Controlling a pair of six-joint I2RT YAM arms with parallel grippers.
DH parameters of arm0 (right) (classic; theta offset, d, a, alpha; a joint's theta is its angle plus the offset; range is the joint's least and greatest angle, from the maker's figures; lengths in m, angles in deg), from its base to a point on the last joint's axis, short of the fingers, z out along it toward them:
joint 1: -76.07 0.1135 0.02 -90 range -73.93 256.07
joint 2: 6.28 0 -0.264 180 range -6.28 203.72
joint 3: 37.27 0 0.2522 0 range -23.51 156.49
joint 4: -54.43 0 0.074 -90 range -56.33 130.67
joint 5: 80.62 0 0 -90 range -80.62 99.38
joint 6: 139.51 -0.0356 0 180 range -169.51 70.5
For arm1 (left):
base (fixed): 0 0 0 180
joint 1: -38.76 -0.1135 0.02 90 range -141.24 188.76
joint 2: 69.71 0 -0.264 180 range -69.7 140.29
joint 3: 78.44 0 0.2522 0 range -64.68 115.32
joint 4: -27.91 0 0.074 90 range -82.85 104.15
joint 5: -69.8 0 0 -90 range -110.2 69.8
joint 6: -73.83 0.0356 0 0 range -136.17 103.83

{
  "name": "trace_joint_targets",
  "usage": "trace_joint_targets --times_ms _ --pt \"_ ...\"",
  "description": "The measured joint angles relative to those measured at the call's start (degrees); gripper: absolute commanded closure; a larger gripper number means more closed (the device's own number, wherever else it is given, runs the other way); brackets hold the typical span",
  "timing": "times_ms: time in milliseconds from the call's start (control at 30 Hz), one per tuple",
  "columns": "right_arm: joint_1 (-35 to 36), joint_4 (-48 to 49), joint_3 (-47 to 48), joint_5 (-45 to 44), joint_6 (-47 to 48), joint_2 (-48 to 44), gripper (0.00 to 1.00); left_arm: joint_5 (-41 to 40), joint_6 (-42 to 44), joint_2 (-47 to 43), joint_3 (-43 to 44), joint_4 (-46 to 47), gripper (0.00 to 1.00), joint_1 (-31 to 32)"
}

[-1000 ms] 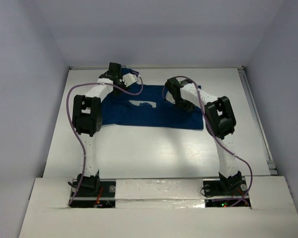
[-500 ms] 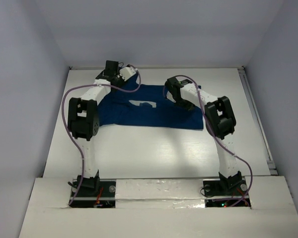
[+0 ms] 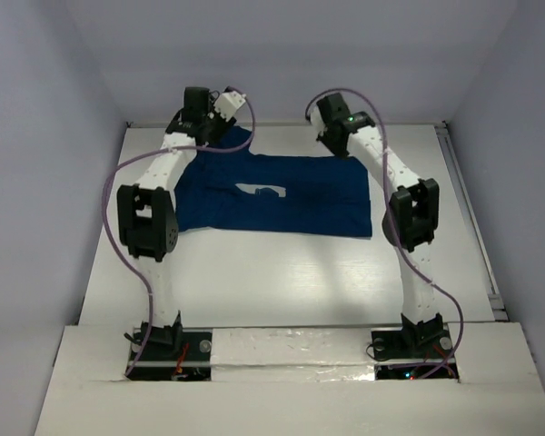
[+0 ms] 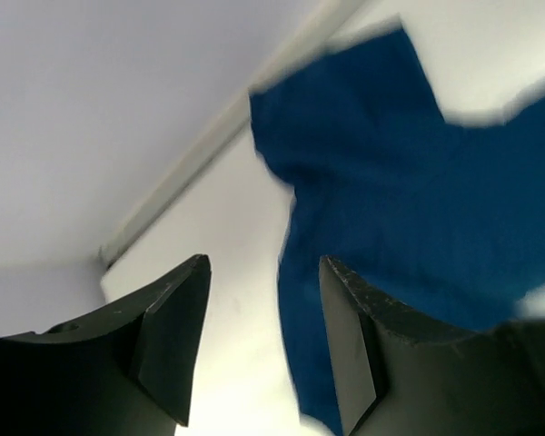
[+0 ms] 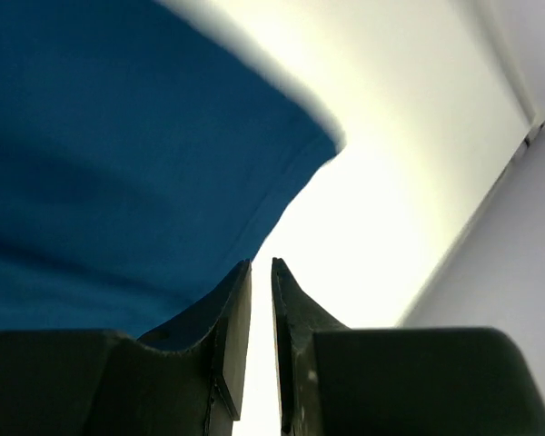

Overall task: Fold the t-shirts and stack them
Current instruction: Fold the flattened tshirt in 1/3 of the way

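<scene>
You are looking at 1 navy t-shirt [image 3: 282, 204] lying spread flat across the far half of the white table [image 3: 254, 272], its white chest graphic [image 3: 259, 190] facing up. Your left gripper [image 4: 265, 263] is hovering over the far-left sleeve, fingers standing well apart and holding nothing. Your right gripper [image 5: 262, 265] is hanging over the shirt's far-right edge, fingers nearly touching and gripping nothing. Purple cables [image 3: 118, 182] are looping beside both arms.

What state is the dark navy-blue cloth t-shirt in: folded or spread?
Spread out: the t-shirt lies flat, one sleeve out, chest print showing.
</scene>
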Motion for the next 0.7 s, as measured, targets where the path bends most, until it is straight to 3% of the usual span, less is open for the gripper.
trace_joint_targets --times_ms 133,233,267,367,467,500,700 --pt "-5.5 0.0 11.6 8.2 -5.2 1.4 0.8 2.9 -5.0 12.0 18.9 -6.7 0.5 -0.3" --pt "-9.9 -0.5 15.2 15.1 -7.8 1.6 0.87 4.2 -7.8 18.8 27.8 -9.9 0.5 -0.4" --pt "-11.0 -1.3 15.1 17.5 -8.3 1.5 0.93 4.6 -8.4 19.4 27.9 -10.9 0.51 -0.4" --pt "-12.4 -2.7 9.4 25.6 -9.1 0.4 1.0 6.6 -9.4 18.2 22.1 -12.4 0.69 -0.5" --pt "-10.7 -5.1 -0.5 31.3 -8.4 -1.8 1.0 8.9 -8.7 12.6 9.5 -13.0 0.96 -0.5" --pt "-9.4 -5.1 -4.6 32.4 -7.9 -3.1 1.0 9.6 -8.1 10.4 5.4 -13.9 1.0 -0.7" --pt "-0.8 -5.4 -18.5 35.8 -6.0 -11.2 1.0 14.6 -5.3 -5.9 -13.0 -14.9 1.0 -1.3"
